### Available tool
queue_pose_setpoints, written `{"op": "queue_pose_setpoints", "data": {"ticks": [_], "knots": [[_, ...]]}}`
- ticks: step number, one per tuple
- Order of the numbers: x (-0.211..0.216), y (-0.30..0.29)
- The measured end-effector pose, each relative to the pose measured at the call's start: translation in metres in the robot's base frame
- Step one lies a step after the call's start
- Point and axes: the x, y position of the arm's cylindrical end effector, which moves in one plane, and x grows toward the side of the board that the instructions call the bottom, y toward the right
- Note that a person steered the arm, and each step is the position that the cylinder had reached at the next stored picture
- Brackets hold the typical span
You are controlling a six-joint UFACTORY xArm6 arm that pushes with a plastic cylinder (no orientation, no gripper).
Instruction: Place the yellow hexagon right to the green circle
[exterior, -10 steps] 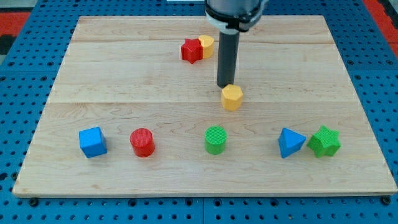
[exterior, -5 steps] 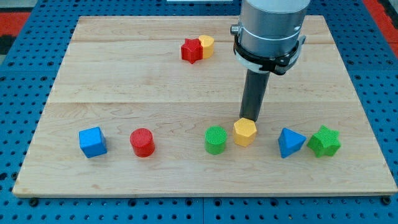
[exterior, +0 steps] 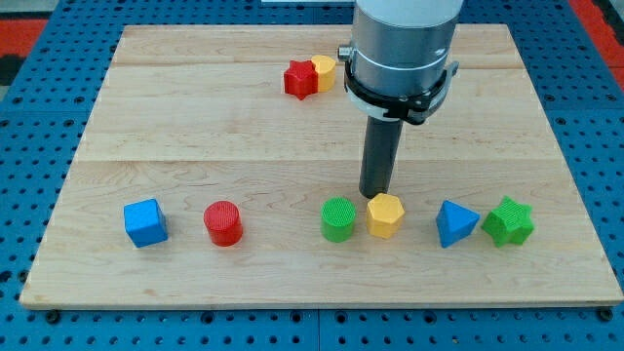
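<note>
The yellow hexagon (exterior: 385, 214) sits flat on the wooden counter (exterior: 195, 136), showing no clear long axis, just right of the green circle (exterior: 338, 218) and about touching it. The tip (exterior: 374, 197) stands at the hexagon's upper-left edge; the arm carries no claw. A blue pegboard (exterior: 39, 117) surrounds the counter

1. The pale wooden board (exterior: 195, 117) looked smooth and matt — grain lines visible.
2. The green ribbed plastic circle (exterior: 337, 218) and yellow plastic hexagon (exterior: 385, 214) appeared matt.
3. The dark matt rod ending in my tip (exterior: 374, 195) hung from a smooth grey metal housing (exterior: 402, 44).
</note>
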Motion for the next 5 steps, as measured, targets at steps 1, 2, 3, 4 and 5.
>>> {"op": "queue_pose_setpoints", "data": {"ticks": [1,2,3,4,5], "knots": [[0.0001,-0.0012],[0.0017,-0.0012],[0.0075,-0.0012],[0.0075,-0.0012],[0.0081,-0.0012]]}}
